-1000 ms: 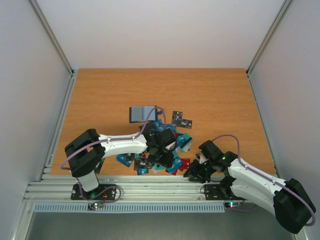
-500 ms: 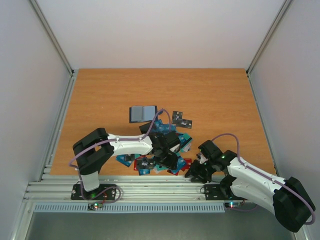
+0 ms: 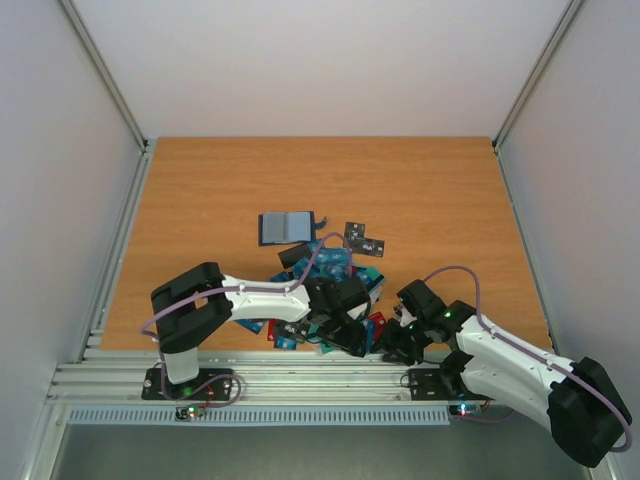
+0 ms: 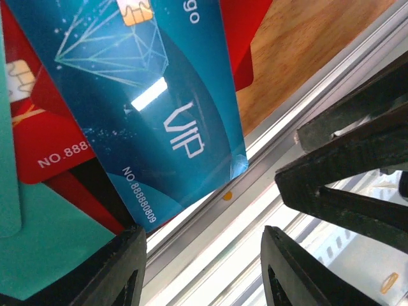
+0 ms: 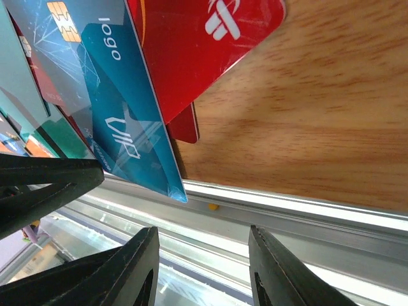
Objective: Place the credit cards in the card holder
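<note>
— Where's the holder sitting, from where you stand?

— Toward the middle of the orange-brown wooden table [image 3: 430,190]. The dark navy folding card holder [image 3: 285,228] lies spread open with its grey-blue inside facing up, well apart from both grippers.

— And the cards?

— The heap of small flat plastic credit cards [image 3: 335,262], blue, teal, black and red, lies between the holder and the near edge. A pair of black cards with white print [image 3: 364,239] sits just right of the holder.

— What about the arms?

— Both are low at the near side of the heap, tips close together. The left gripper [image 3: 357,343] reaches in from the left, and the right gripper [image 3: 391,346] faces it from the right.

— Is either one holding anything?

— No. The left one's jaws stand apart, with only the silver aluminium rail [image 5: 287,217] showing in the gap. The right one's are parted too, with nothing between them.

— What's nearest to them?

— A glossy blue plastic card printed VIP [image 4: 159,108], with a gold chip. Its corner sticks out past the wood, over the rail. It lies over a red plastic card with white print [image 5: 210,38]. I cannot tell whether the left finger touches the blue card's edge.
</note>
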